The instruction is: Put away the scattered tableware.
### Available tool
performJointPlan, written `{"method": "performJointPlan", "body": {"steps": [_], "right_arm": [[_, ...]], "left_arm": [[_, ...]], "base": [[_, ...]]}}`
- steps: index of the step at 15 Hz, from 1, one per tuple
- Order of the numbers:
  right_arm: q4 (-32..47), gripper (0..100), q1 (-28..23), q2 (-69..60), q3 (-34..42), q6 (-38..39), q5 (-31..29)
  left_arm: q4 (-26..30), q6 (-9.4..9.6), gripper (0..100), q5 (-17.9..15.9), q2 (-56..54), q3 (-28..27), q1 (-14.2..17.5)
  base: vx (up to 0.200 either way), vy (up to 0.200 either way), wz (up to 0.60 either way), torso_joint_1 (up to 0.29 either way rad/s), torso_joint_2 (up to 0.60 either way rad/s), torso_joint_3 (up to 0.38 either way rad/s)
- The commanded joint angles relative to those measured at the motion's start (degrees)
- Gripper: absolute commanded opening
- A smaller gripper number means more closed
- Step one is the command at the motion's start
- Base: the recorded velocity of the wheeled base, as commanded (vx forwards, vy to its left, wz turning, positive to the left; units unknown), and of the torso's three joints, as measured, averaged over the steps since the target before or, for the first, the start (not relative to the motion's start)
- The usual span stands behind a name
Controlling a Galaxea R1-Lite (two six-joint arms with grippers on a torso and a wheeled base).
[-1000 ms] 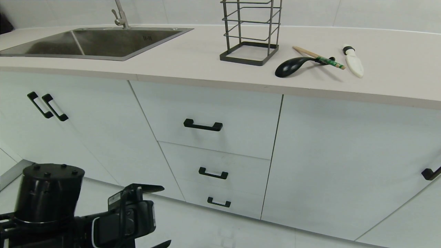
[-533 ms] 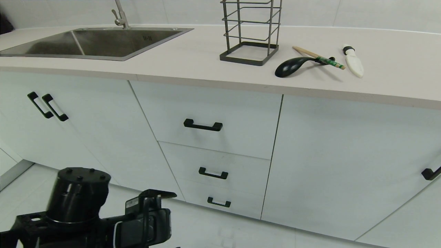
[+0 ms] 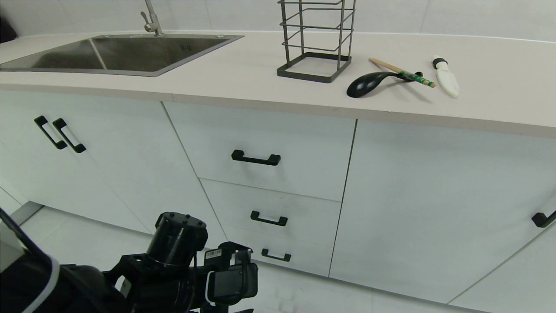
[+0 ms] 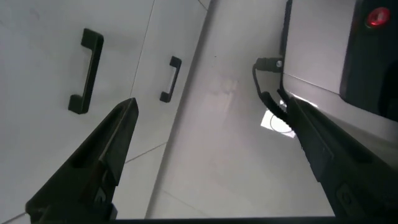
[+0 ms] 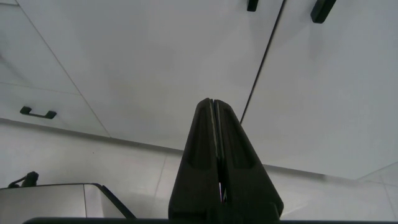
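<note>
Head view: up on the counter (image 3: 243, 82), the black spoon (image 3: 367, 83) lies just right of the wire rack (image 3: 316, 41). Its handle crosses the chopsticks (image 3: 402, 72), with a white utensil (image 3: 446, 79) beside them.

Left wrist view: left gripper (image 4: 208, 106), fingers spread wide and empty, drawer handles (image 4: 87, 71) beyond.

Right wrist view: right gripper (image 5: 214, 106), fingers pressed together, facing cabinet doors (image 5: 155, 68).

The left end effector (image 4: 208, 106), jaws spread wide, hangs low over open floor (image 4: 217, 155). Ahead of it stand drawer fronts (image 3: 304, 148) with jutting black handles (image 3: 256, 158). Well above it the surface (image 3: 217, 82) edge overhangs; up there a wire rack (image 3: 315, 43), black spoon (image 3: 369, 83) and chopsticks (image 3: 402, 72) sit close together.
</note>
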Motion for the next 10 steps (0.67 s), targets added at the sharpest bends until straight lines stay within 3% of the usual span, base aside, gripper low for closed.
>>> {"method": "performJointPlan", "body": {"steps": [1, 8, 10], "right_arm": [[0.0, 0, 0.0, 0.0, 0.0, 0.0, 0.0], [0.0, 0, 0.0, 0.0, 0.0, 0.0, 0.0], [0.0, 0, 0.0, 0.0, 0.0, 0.0, 0.0]], "left_arm": [[-4.2, -0.25, 100, 1.5, 6.7, -1.7, 0.9], [-6.2, 0.28, 100, 1.3, 12.8, -7.4, 3.4], [-7.0, 2.83, 100, 1.1, 14.0, -10.6, 3.4]], "base": [[0.0, 0.0, 0.0, 0.0, 0.0, 0.0], [0.0, 0.0, 0.0, 0.0, 0.0, 0.0], [0.0, 0.0, 0.0, 0.0, 0.0, 0.0]]}}
